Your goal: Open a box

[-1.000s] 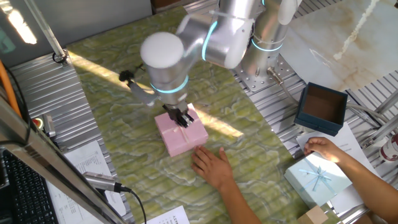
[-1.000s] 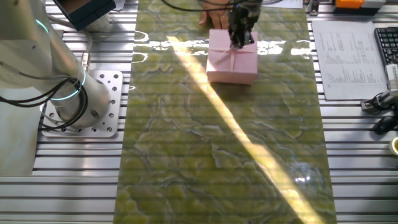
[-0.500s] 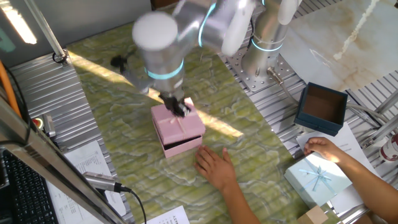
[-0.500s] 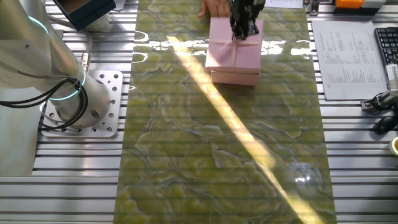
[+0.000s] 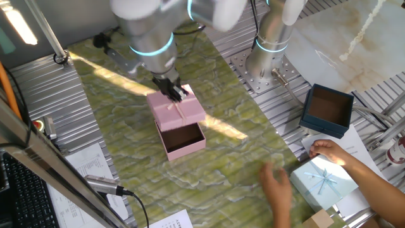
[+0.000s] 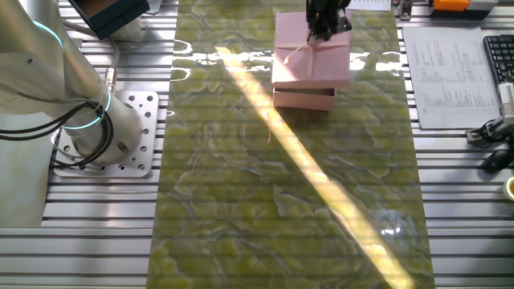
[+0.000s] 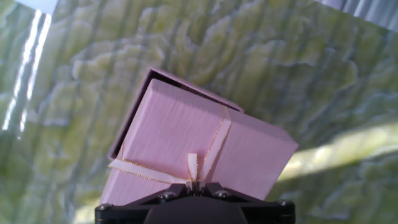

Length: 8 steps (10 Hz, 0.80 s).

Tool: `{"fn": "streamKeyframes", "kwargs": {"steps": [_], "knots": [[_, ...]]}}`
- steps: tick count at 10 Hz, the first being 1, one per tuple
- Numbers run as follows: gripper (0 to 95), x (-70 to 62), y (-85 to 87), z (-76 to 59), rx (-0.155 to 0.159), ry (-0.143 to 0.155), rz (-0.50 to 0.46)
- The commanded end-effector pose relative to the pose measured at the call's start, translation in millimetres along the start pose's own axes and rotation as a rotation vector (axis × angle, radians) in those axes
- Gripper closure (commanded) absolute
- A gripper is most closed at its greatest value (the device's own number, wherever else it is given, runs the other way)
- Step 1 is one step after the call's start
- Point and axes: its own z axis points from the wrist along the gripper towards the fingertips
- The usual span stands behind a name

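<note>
- Box (image 5: 183, 140) on the green mat (image 5: 126, 126), open, dark brown inside, sitting near the mat's middle in one fixed view.
- Lid (image 5: 175, 109) off the box, up in the air above it, tipped a bit, partly over the box's far side.
- Thin ribbon bow (image 7: 194, 163) tied across the lid top.
- Gripper (image 5: 169, 90) above the lid, fingers pinched on the bow at the lid's middle.
- Silver arm (image 5: 149, 25) with a glowing blue ring, reaching up and away from the lid.
- Person's hand (image 5: 275, 183) blurry, over the mat, well apart from the box.
- Light blue box (image 5: 324, 182) with a bow, past the mat's edge by that hand.
- Dark navy box (image 5: 326, 110) open, on the metal table beyond the light blue box.
</note>
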Motion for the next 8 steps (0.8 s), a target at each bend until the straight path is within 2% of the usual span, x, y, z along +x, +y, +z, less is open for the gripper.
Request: {"fn": "streamKeyframes", "kwargs": {"steps": [1, 6, 8], "knots": [[95.0, 2.5, -26.1, 9.3, 0.016, -0.013, -0.026], [95.0, 1.6, -71.6, 43.0, 0.022, -0.025, -0.029], [95.0, 3.8, -83.3, 52.7, 0.029, -0.025, -0.023]]}}
